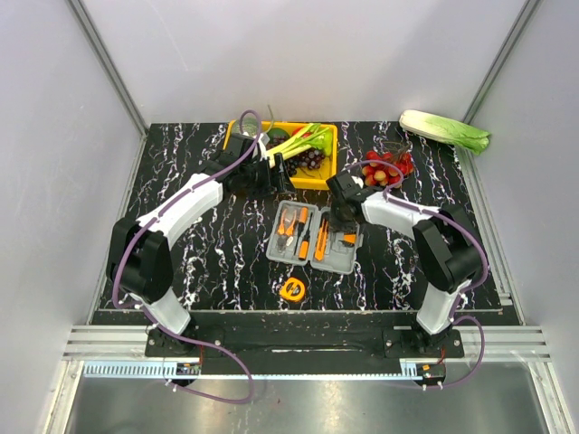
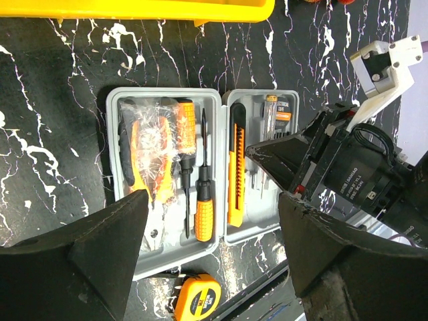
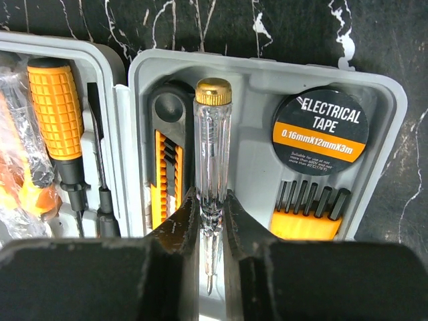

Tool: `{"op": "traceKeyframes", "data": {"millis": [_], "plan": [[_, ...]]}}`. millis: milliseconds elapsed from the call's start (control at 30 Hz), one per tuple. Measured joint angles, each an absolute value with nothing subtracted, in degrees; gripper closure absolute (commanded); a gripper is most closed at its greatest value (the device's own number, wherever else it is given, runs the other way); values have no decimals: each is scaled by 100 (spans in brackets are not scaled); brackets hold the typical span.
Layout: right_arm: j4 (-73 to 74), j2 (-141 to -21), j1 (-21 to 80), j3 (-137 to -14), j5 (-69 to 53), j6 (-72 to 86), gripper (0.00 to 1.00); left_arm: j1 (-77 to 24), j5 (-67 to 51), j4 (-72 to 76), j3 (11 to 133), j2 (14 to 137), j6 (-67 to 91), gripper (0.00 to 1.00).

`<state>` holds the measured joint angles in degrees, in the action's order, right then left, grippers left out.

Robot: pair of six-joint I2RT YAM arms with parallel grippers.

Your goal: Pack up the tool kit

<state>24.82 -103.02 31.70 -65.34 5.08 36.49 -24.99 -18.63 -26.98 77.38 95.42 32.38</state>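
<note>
The grey tool kit case (image 1: 272,255) lies open in the middle of the table and also shows in the left wrist view (image 2: 217,100). Its left half holds pliers (image 2: 150,154) and an orange screwdriver (image 2: 204,207). Its right half holds a utility knife (image 3: 166,174), electrical tape (image 3: 319,130) and hex bits (image 3: 311,200). My right gripper (image 3: 209,207) is shut on a clear tester screwdriver (image 3: 213,134) over the right half. The yellow tape measure (image 1: 291,288) lies on the table in front of the case. My left gripper (image 2: 212,200) is open and empty, high above the case.
A yellow tray (image 1: 312,182) of vegetables stands behind the case. Red fruit (image 1: 387,167) lies to its right and a cabbage (image 1: 445,129) at the back right. The right arm (image 2: 361,167) crosses the left wrist view.
</note>
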Motion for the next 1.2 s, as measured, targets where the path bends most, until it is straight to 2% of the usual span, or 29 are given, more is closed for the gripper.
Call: {"op": "traceKeyframes", "data": {"millis": [500, 700, 1033, 1200], "plan": [[2987, -9924, 3457, -6519, 1004, 3758, 88, -2499, -1859, -2700, 7738, 9542, 3238, 19], [3002, -9902, 3457, -6519, 996, 3830, 82, -2499, -1859, -2700, 7738, 9544, 3238, 20], [3208, -10097, 3463, -6558, 976, 3944, 63, -2499, -1859, -2711, 7723, 9559, 3236, 20], [3262, -10134, 3479, -6613, 958, 3948, 63, -2499, -1857, -2714, 7723, 9585, 3236, 20]]}}
